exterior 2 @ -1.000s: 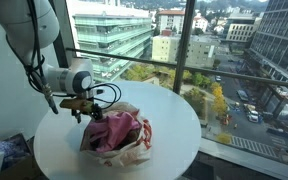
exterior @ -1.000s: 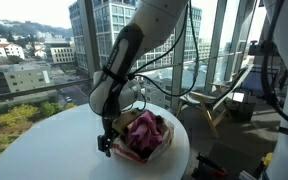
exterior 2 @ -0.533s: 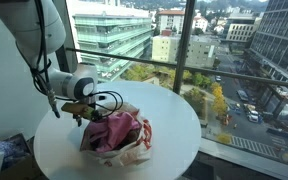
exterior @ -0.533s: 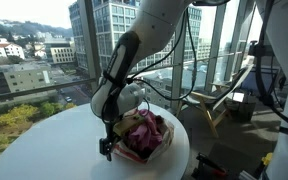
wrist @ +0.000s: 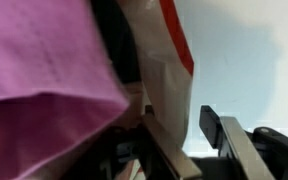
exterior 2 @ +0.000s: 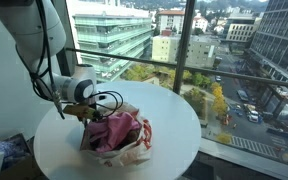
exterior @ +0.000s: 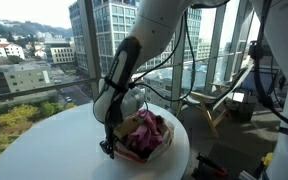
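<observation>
Your gripper point(exterior: 108, 148) is down at the near rim of the bag point(exterior: 136, 158), on the round white surface point(exterior: 44, 145). The bag sits towards one side of that surface, close to the edge away from the windows point(exterior: 44, 60), and pink cloth point(exterior: 144, 130) is heaped inside it.

The bundle lies low and slumped rather than standing. It is slightly longer than it is wide, and in both exterior views its long axis runs from your gripper point(exterior 2: 84, 115) away across the surface point(exterior 2: 174, 115). Its mouth points up, and the cloth point(exterior 2: 119, 130) spills over the white bag point(exterior 2: 134, 157).

The exterior views show you the layout: the arm point(exterior 2: 69, 85) bent over, a cable point(exterior 2: 109, 98) looping off the wrist, and the bag's full outline. The first of them also shows the dark fingers of the gripper, at the near rim of the bag.

Only the wrist view gets in close (and it is blurred). There the cloth point(wrist: 44, 60) fills one side and the bag point(wrist: 164, 60) shows a red stripe along its white edge. That edge comes down to the gripper point(wrist: 179, 128). The dark fingers point(wrist: 224, 135) stand with a gap between them. They have not yet pinched the bag's edge and only straddle it.
</observation>
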You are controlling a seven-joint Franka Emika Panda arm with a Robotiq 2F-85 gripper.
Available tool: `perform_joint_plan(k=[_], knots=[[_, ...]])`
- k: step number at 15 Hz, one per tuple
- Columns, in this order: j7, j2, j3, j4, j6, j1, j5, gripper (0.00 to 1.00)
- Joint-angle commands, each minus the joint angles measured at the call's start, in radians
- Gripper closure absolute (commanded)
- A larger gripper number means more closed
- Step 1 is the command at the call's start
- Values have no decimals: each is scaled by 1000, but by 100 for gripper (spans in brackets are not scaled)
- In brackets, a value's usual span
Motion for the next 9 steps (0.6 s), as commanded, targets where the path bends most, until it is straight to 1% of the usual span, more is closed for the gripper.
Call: perform_joint_plan(k=[1, 3, 4, 7, 9], knots=[[61, -82, -46, -45, -19, 62, -70, 78], [100, -100, -60, -49, -42, 87, -97, 94], [115, -105, -62, -47, -61, 93, -103, 99], [135, -112, -24, -17, -202, 65, -38, 100], [111, -110, 9, 5, -285, 24, 48, 100]])
